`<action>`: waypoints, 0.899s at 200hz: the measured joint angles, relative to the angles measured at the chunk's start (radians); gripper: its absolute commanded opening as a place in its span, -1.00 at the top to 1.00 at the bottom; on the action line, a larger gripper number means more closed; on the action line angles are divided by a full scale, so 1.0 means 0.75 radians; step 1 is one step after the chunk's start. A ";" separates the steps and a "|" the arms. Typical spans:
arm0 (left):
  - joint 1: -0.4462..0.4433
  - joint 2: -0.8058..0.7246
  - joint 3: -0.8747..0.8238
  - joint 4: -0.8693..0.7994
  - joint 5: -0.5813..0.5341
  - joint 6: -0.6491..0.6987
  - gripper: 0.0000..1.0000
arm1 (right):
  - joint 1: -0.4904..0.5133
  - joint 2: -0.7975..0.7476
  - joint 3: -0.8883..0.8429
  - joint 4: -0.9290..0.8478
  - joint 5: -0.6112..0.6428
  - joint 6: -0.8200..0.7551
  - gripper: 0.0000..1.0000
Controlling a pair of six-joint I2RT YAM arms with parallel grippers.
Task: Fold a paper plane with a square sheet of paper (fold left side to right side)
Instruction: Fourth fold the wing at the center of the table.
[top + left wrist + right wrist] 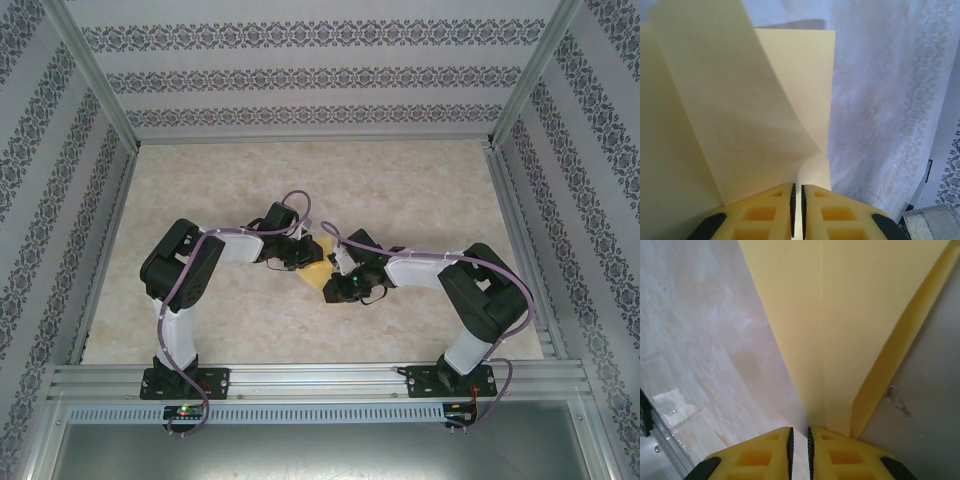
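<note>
left gripper (797, 200): jaws pinched down to a slit, clamped on the square sheet of paper (740, 110) – a flap curls up from the fingertips toward the upper left of the left wrist view. A flat layer sits behind it, ending in a square corner at top centre.
right gripper (800, 440): jaws likewise nearly closed. The sheet narrows down to them and runs in behind the right-hand finger, beside the slit. It fans out toward the top right of the right wrist view, with one lengthwise crease and a folded strip along its right edge.
top view: both grippers meet at frame centre over the table (400, 190), wrists angled in toward each other, a bit of the sheet (318, 270) showing between them.
left arm (185, 265): elbow out to the left, forearm running right. right arm (480, 290) mirrors it – elbow out right, forearm running left. Bases sit on the rail (320, 380) at the bottom
</note>
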 measured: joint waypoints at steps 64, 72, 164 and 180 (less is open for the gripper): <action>0.000 0.000 0.000 -0.001 0.000 0.004 0.68 | 0.000 0.015 -0.006 0.025 -0.030 0.025 0.66; 0.000 0.000 0.000 -0.002 0.000 0.004 0.68 | 0.000 0.015 -0.006 0.026 -0.033 0.025 0.67; -0.006 0.000 0.003 -0.014 0.002 0.008 0.68 | 0.001 -0.033 -0.079 0.077 -0.037 0.024 0.69; -0.007 -0.001 0.003 -0.015 0.002 0.009 0.68 | 0.001 -0.046 -0.087 0.063 -0.049 0.024 0.69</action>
